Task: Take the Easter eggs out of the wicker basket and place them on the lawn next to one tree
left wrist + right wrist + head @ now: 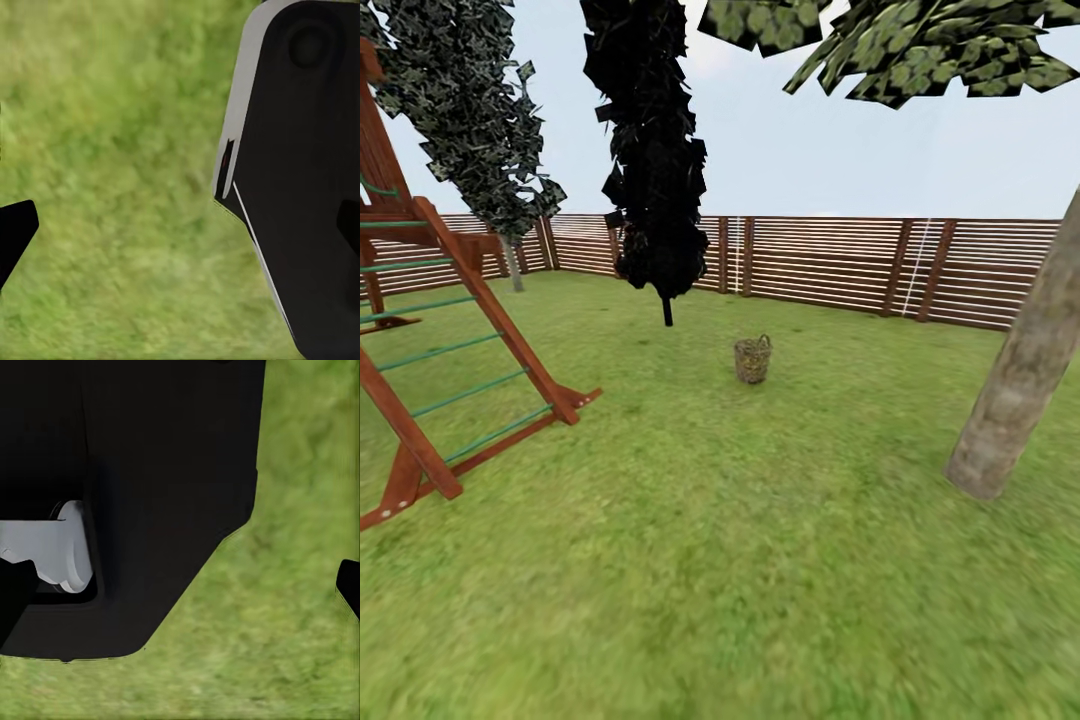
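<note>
The wicker basket (753, 360) stands well ahead on the lawn (710, 560), near the middle of the head view, too far off to tell whether eggs lie inside. Going left to right: a red wooden climbing frame (450, 330) with green rungs, a dark cypress-like tree (655, 150), the basket, then a thick grey-brown tree (1020, 370) trunk leaning at the right edge, all before a slatted fence (840, 260). The step in hand looks like the approach; next the robot must drive close enough to reach in. The wrist views show blurred grass and black robot parts; both end effectors look open, and nothing appears held.
</note>
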`<state>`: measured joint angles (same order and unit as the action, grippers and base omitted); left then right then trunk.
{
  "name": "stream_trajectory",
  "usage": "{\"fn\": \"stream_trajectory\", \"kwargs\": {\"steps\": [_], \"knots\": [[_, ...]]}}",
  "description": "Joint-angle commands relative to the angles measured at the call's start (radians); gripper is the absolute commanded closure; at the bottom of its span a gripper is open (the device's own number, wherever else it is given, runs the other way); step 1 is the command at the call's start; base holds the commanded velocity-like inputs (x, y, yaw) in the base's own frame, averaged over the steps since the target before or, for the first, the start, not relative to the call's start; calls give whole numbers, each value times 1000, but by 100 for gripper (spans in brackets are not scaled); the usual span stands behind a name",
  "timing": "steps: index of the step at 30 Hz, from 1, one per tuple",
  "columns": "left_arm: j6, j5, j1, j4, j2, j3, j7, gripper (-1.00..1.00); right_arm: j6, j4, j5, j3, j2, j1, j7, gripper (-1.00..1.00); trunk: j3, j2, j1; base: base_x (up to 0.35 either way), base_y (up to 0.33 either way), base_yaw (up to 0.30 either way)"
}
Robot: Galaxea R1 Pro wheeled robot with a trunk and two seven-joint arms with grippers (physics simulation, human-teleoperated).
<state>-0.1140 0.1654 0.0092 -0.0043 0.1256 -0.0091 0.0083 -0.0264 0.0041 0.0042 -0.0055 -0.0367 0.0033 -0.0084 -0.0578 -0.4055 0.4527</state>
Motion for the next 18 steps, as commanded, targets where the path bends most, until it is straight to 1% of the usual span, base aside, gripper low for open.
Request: {"fn": "stream_trajectory", "kwargs": {"steps": [1, 18], "knots": [[-3, 6, 0, 0, 0, -2, 1, -100, -3, 0, 0, -1, 0, 0, -1, -100, -1, -2, 1, 321, 0, 0], [-3, 6, 0, -2, 0, -2, 1, -100, -3, 0, 0, -1, 0, 0, -1, -100, -1, -2, 1, 323, 0, 0]]}}
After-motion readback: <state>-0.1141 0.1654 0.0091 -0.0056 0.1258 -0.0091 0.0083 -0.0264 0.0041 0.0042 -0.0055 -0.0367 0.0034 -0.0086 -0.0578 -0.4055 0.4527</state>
